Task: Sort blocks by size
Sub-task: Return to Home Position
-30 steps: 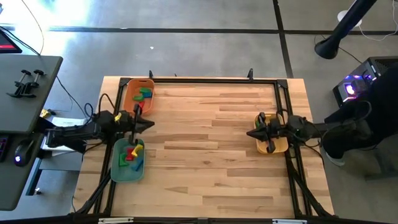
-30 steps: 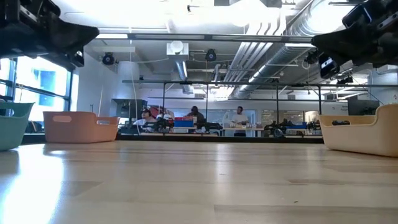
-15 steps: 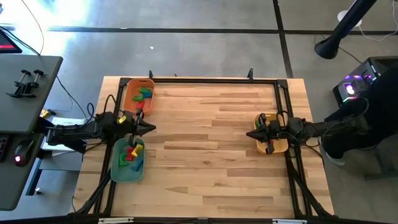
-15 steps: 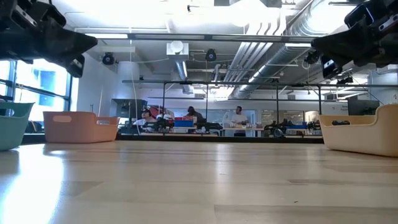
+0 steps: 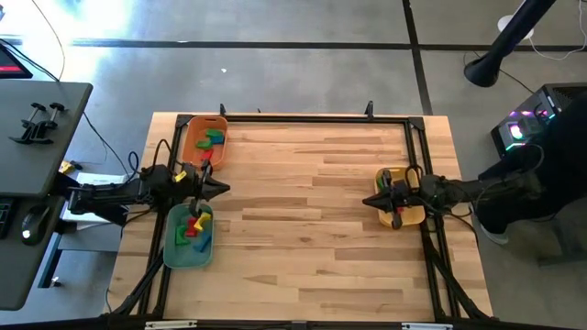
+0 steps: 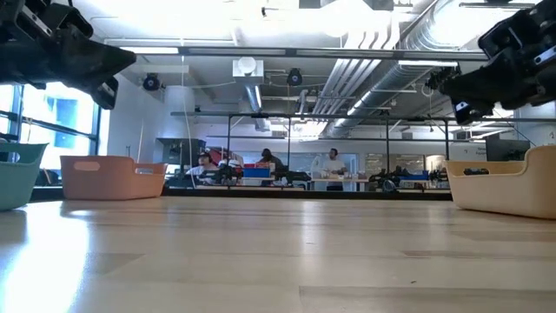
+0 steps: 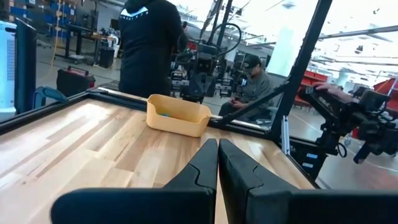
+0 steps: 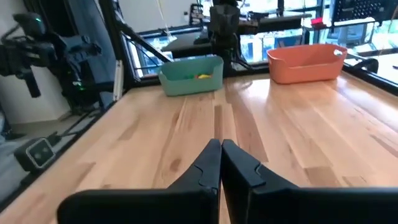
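Observation:
Several red, green, blue and yellow blocks lie in the orange tray (image 5: pixel 204 139) at the far left and in the teal tray (image 5: pixel 189 236) at the near left. The yellow tray (image 5: pixel 404 197) stands at the right. My left gripper (image 5: pixel 223 188) is shut and empty, above the table between the orange and teal trays. My right gripper (image 5: pixel 368 199) is shut and empty, above the table at the yellow tray's left side. Both sets of fingers point toward the table's middle.
A black frame (image 5: pixel 312 117) runs along the table's edges. The wide wooden middle of the table (image 5: pixel 303 211) lies between the two grippers. People and benches show in the room beyond the table (image 6: pixel 278 169). A person stands behind the yellow tray in the left wrist view (image 7: pixel 149 43).
My left gripper has dipped slightly. My right gripper has moved down a little. Both have stayed shut.

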### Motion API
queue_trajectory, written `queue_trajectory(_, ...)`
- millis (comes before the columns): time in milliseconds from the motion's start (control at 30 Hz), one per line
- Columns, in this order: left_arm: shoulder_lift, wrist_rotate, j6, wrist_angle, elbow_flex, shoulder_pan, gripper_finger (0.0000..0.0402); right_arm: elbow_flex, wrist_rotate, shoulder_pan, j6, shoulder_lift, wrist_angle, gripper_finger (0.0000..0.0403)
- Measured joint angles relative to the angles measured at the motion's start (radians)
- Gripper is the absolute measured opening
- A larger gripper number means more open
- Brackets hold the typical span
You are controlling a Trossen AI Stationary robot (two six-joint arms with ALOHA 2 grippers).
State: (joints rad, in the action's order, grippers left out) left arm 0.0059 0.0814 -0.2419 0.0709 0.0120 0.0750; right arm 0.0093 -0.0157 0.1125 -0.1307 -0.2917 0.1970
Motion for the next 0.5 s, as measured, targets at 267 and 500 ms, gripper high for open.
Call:
queue_trajectory(267,0.0,0.001,0.001,0.0,0.0,0.0,0.0001,0.0,-0.002,-0.024,-0.079,0.231,-0.161,0.0)
queue_trajectory(500,0.0,0.0,0.0,-0.002,0.001,0.0,0.0001,0.0,0.008,-0.077,-0.196,0.292,-0.127,0.0)
